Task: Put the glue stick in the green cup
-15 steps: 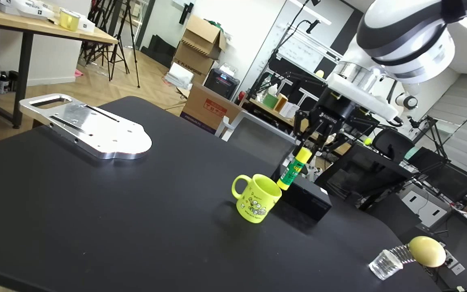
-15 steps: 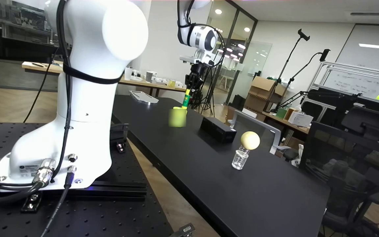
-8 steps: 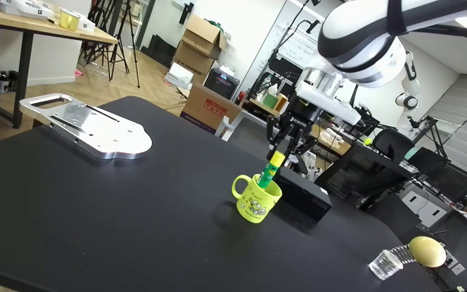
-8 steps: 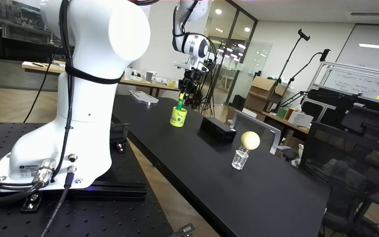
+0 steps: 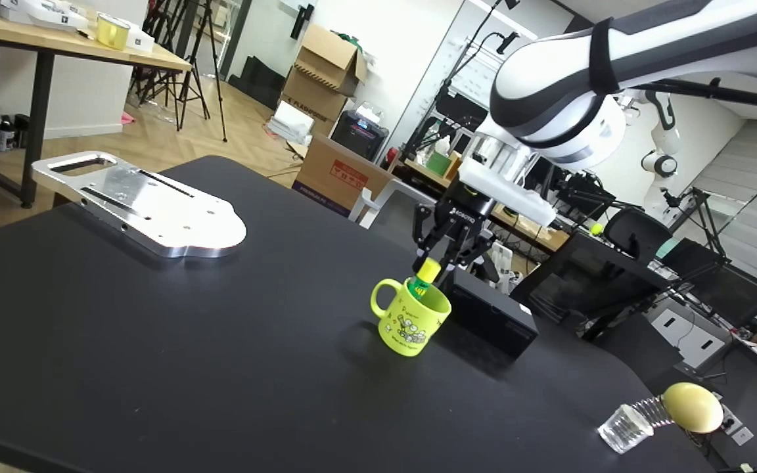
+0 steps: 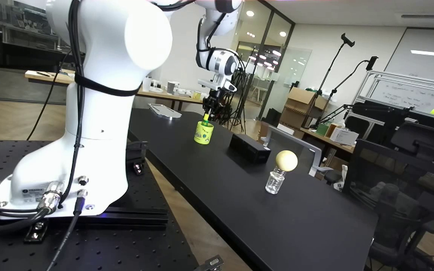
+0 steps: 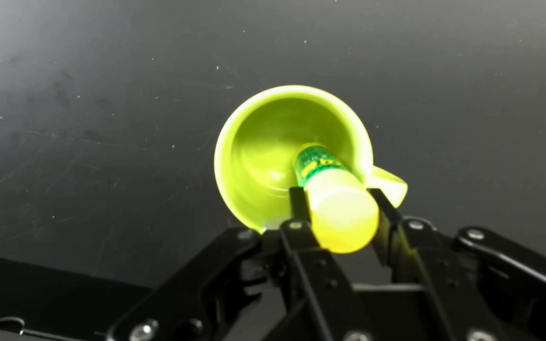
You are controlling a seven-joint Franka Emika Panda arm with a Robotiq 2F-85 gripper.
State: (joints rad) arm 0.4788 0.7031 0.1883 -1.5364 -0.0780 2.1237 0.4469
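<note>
In the wrist view the glue stick (image 7: 333,194) leans with its lower end inside the green cup (image 7: 223,161), its upper yellow end toward five o'clock, near the handle, which points between three and four. The gripper (image 7: 339,202) is drawn narrow, one finger at each side of that yellow end, and appears to hold it; whether the stick touches the cup's floor I cannot tell. I judge the placing nearly done: the next move calls for perhaps a little lowering, an even spreading of the fingers, then a straight lift that spares the rim. Inside the cup the wider gap lies from seven to eleven o'clock. Outward, in an exterior view, a black box (image 5: 493,318) stands near at three, a metal plate (image 5: 155,210) sits well apart at ten, and the table (image 5: 221,368) stretches broadly from six to nine, its far edge running close behind at twelve.
</note>
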